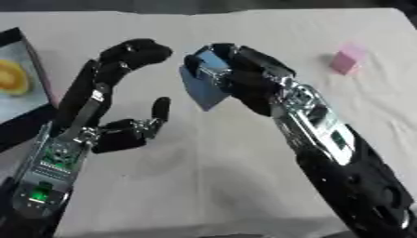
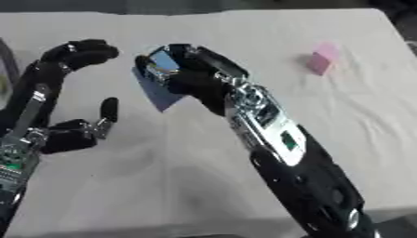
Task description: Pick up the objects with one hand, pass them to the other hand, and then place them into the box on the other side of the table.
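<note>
Blue flat-faced block (image 1: 204, 88) clasped in right robot hand (image 1: 240, 74), left robot hand (image 1: 122, 93) released beside it

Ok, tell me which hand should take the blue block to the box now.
Left. The left hand waits beside the blue block held by the right hand, and the box lies on the left.

Both arms mostly black w/ silver joints; left hand (image 1: 122, 69) and right hand (image 1: 236, 69) have black fingers, silver metal at the knuckles. Left forearm (image 1: 53, 160) has an exposed green PCB w/ a lit green LED below it, nearer the elbow. Right forearm (image 2: 273, 130) carries a silver plate w/ small green and dark markings; black casing below that plate.
</note>
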Motion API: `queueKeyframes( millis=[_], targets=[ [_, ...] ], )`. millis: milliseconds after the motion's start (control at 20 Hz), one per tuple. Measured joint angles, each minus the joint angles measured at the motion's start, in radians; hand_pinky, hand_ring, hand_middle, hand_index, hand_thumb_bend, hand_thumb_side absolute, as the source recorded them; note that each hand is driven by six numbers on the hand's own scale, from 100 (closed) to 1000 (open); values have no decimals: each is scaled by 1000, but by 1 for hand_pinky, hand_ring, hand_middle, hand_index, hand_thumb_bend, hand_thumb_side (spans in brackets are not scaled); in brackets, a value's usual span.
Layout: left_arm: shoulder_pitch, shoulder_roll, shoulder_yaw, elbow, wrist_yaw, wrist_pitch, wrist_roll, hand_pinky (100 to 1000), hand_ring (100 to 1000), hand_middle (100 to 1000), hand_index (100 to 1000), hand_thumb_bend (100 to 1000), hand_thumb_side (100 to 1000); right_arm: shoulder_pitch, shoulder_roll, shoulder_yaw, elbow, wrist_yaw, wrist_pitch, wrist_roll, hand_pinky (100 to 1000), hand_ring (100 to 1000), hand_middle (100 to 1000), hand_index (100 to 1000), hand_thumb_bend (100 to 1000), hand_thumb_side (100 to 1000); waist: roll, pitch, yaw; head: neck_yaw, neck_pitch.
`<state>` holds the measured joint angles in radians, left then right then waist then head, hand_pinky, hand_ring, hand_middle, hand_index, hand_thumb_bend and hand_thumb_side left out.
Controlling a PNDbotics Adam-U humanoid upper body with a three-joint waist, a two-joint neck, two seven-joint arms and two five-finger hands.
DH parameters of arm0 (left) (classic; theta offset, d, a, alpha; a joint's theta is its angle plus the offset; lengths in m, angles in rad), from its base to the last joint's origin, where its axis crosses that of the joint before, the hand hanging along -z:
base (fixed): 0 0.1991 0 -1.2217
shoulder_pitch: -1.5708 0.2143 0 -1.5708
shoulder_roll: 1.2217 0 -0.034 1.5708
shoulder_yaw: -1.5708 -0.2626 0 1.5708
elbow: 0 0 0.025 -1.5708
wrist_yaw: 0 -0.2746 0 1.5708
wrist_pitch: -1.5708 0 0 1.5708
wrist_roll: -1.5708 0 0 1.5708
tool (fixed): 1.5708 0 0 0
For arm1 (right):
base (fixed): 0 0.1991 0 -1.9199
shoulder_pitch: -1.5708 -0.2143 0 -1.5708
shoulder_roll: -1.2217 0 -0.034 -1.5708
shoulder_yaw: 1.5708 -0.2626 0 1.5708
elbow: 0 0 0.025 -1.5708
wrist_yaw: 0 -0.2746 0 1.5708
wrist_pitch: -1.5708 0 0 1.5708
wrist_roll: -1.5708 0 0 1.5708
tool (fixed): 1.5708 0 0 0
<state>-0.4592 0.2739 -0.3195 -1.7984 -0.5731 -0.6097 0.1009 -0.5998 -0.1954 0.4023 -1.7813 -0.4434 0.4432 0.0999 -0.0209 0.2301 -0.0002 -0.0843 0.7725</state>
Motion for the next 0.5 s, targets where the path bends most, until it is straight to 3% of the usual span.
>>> queueKeyframes(
  millis=[100, 300, 500],
  targets=[
    [-4, 2, -6, -7, -43, -18, 15, 812, 790, 765, 881, 270, 100, -4, 0, 7, -1, -18, 27, 14, 809, 442, 426, 551, 100, 236, 0, 0, 0, 0, 0],
    [-8, 22, -16, -24, -139, -58, 48, 757, 789, 773, 893, 548, 100, -9, -1, 13, -11, -52, 72, 45, 809, 445, 428, 554, 100, 236, 0, 0, 0, -1, 0],
    [-9, 35, -24, -30, -239, -74, 82, 758, 791, 774, 900, 615, 100, -9, -8, 18, -25, -72, 99, 72, 811, 447, 431, 557, 100, 237, 1, 0, 0, -1, 0]
  ],
)
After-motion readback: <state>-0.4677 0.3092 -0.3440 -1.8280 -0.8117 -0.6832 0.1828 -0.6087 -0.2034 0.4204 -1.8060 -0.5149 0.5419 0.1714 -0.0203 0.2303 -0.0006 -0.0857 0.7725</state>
